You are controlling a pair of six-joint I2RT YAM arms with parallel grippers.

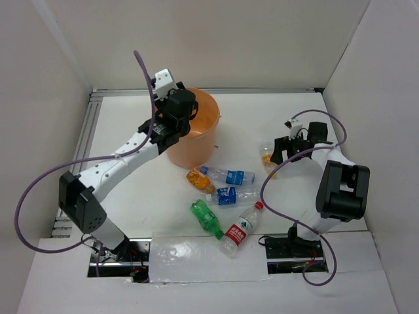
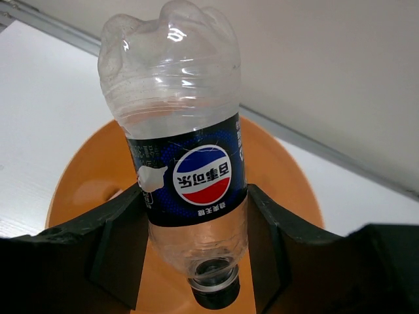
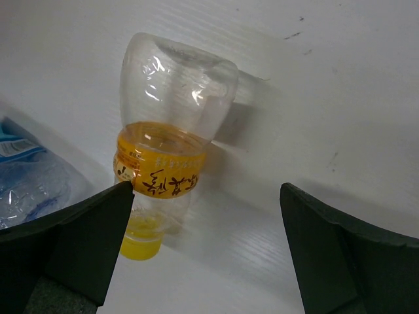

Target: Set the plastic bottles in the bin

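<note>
Above the bin's [image 2: 78, 176] open mouth, the left gripper [image 2: 196, 255] clamps a dark-labelled bottle [image 2: 196, 176], cap down. The right gripper [image 3: 206, 242] gapes over an orange-labelled bottle [image 3: 163, 163] lying on the table [image 3: 327, 98]. Five bottles [image 1: 229, 195] lie near the bin.

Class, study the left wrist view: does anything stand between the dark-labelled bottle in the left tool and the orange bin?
Nothing visible does. The left tool grips the dark-labelled bottle cap-down, and the orange bin shows its open mouth just beyond the cap, unobstructed.

The clear plastic bottle [image 2: 171, 85] is glossy (label [image 2: 196, 180] too), orange bin [image 2: 82, 173] translucent, table [image 2: 39, 98] matt.
</note>
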